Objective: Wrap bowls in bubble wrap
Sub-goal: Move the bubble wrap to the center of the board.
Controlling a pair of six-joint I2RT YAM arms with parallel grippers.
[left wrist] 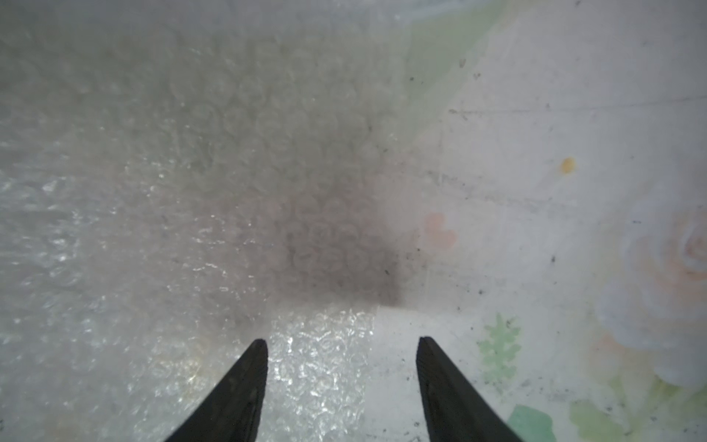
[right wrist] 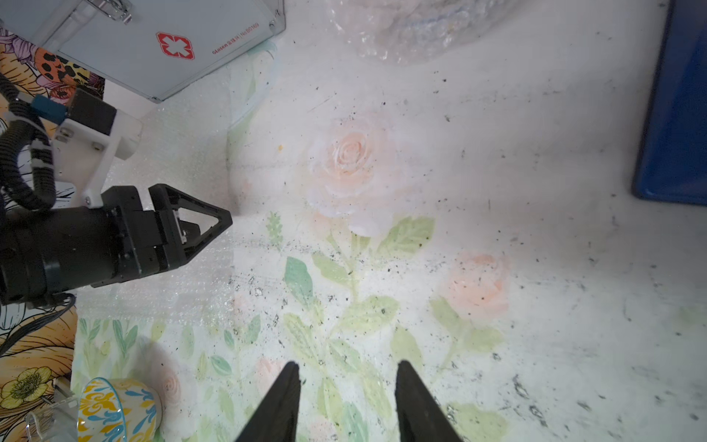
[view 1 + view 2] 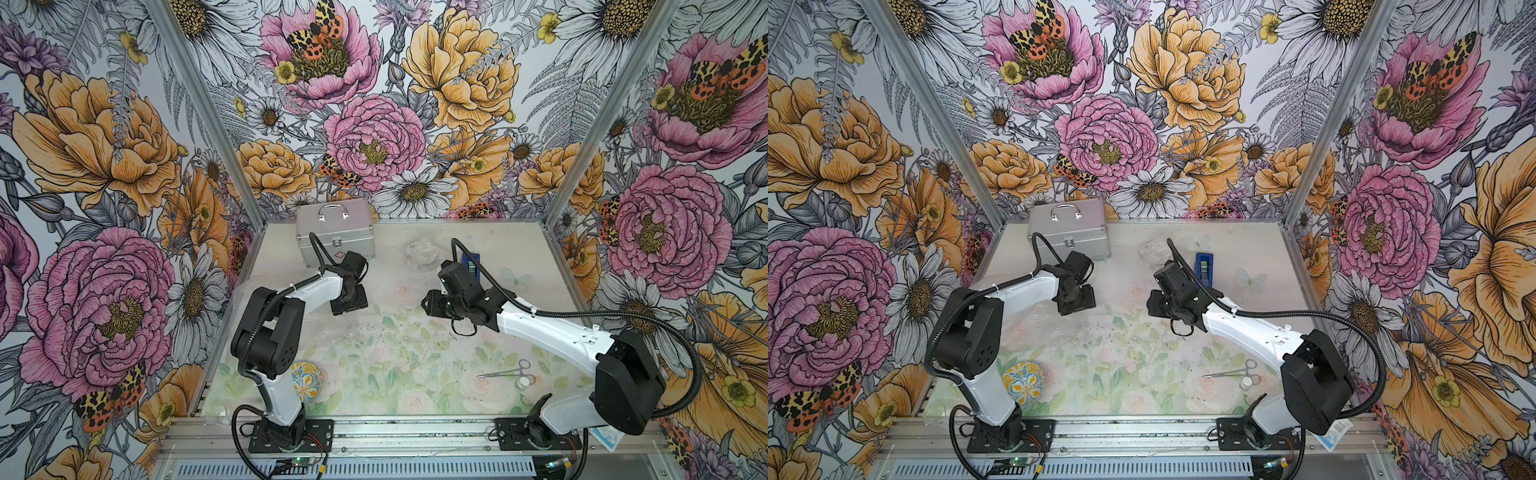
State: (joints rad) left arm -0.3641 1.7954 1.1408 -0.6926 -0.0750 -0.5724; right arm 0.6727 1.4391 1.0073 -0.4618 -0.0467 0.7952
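Two-arm cell, seen from above and from both wrists. The uncovered bowl, painted blue, yellow and white, is set at the near left of the table, beside the left arm's base. It is partly masked by that arm in both top views, and in the right wrist view the bowl is cut off by the frame edge. A flat bubble-wrap sheet is spread on the left half of the table, and its outline is hard to trace against the pale floral surface. The border of the sheet is seen clearly only in the left wrist view. A crumpled bubble-wrap bundle is placed at the far centre; what is enclosed in it cannot be made out. The silver case at the far left is closed, so its contents are concealed. The blue tape dispenser is largely hidden behind the right arm in a top view. The left gripper is held over the sheet's edge, its fingers spread with nothing between them. The right gripper is held above bare table, its fingers likewise parted and empty. Forceps are laid near the right arm.
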